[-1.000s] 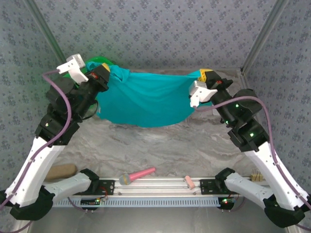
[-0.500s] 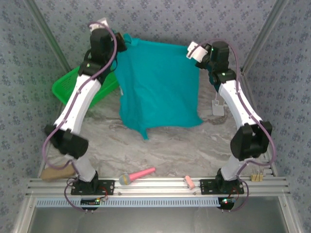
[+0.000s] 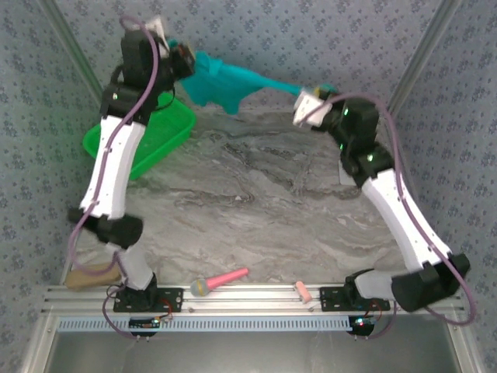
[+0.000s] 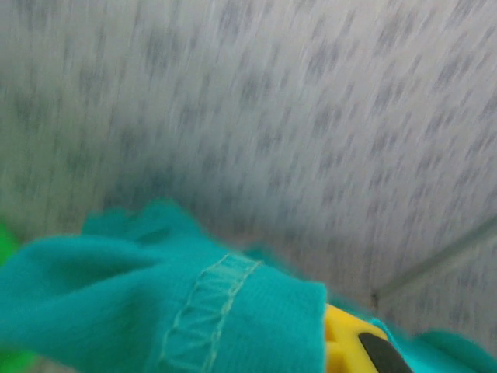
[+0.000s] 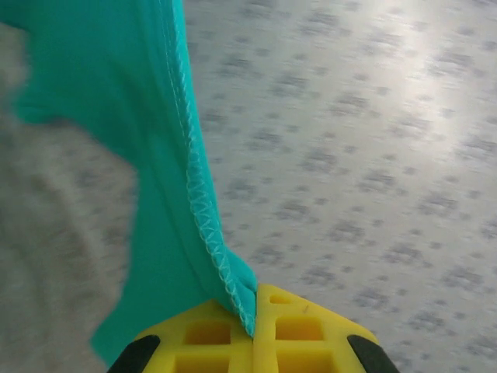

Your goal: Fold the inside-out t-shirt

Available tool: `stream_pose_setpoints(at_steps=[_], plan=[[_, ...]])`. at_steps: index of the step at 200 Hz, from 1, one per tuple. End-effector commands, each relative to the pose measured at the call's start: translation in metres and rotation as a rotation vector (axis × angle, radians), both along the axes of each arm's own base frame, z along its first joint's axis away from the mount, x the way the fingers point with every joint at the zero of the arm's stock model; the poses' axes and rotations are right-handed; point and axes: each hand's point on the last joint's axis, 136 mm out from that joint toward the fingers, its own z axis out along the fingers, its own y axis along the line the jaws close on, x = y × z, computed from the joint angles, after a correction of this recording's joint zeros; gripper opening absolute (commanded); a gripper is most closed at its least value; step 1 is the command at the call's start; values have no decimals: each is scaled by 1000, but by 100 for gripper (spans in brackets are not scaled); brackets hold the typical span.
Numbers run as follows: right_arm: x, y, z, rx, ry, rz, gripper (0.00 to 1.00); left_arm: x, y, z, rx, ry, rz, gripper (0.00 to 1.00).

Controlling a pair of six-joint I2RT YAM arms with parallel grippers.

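Observation:
The inside-out t-shirt (image 3: 225,81) is teal and hangs in the air at the back, pulled into a narrow bunched band between both grippers. My left gripper (image 3: 184,61) is raised high near the back wall and shut on the shirt's left end. In the left wrist view a stitched hem of the t-shirt (image 4: 194,311) covers the jaws, with one yellow finger (image 4: 347,343) showing. My right gripper (image 3: 324,88) holds the right end. In the right wrist view its yellow fingers (image 5: 210,338) are shut together on a serged seam of the t-shirt (image 5: 147,140).
A green mesh basket (image 3: 140,144) lies tilted at the back left under my left arm. On the front rail lie a pink-handled tool (image 3: 221,280) and a small pink piece (image 3: 303,292). A brown object (image 3: 89,273) sits at the front left. Patterned walls close in the back.
Both arms swung toward the back wall. The shirt, hanging spread wide half a second ago, is now lifted off the table and drawn into a narrow band.

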Motion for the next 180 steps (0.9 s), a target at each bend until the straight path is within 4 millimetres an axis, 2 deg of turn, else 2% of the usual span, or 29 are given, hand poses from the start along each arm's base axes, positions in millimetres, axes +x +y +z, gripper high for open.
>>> stream_pose_setpoints(at_steps=[1, 3, 17, 21, 27, 29, 35, 40, 53, 61, 71, 85, 93, 103, 113, 129, 150, 169, 180], plan=[[-44, 5, -123, -174, 298, -21, 0, -25, 6, -140, -106, 283, 60, 0], [-50, 7, -131, -178, 318, -19, 0, -29, 9, -155, -123, 311, 81, 0], [-93, 17, -200, -218, 481, 18, 4, -57, 34, -215, -208, 372, 206, 0], [-105, 19, -217, -221, 525, 29, 5, -67, 40, -233, -217, 406, 239, 5], [-123, 24, -240, -221, 591, 47, 8, -82, 47, -258, -217, 453, 263, 20], [-130, 25, -248, -221, 615, 54, 9, -85, 47, -260, -222, 456, 262, 25], [-149, 28, -269, -225, 692, 81, 13, -100, 49, -284, -220, 502, 263, 51], [-165, 30, -285, -233, 758, 102, 20, -110, 53, -300, -230, 542, 275, 62], [-199, 32, -311, -242, 895, 149, 40, -142, 63, -339, -254, 677, 330, 79], [-215, 33, -316, -251, 960, 188, 48, -154, 67, -348, -227, 699, 319, 87], [-221, 37, -311, -230, 985, 212, 52, -166, 77, -351, -178, 710, 340, 88], [-219, 45, -294, -162, 976, 240, 59, -170, 84, -343, -115, 675, 324, 86], [-206, 50, -278, -82, 941, 222, 65, -170, 87, -338, -95, 667, 329, 83], [-179, 53, -260, 66, 884, 140, 70, -165, 83, -331, -77, 645, 301, 77], [-146, 53, -243, 283, 842, 17, 71, -156, 74, -326, -69, 621, 255, 70], [-110, 43, -233, 614, 876, -208, 68, -138, 50, -325, -50, 620, 158, 62], [-85, 27, -247, 884, 974, -472, 65, -118, 19, -332, 30, 620, 79, 54], [-72, 6, -278, 988, 1005, -672, 64, -101, 4, -350, 119, 628, 60, 51], [-70, -1, -299, 1022, 1024, -739, 62, -93, 0, -368, 148, 665, 63, 48]])
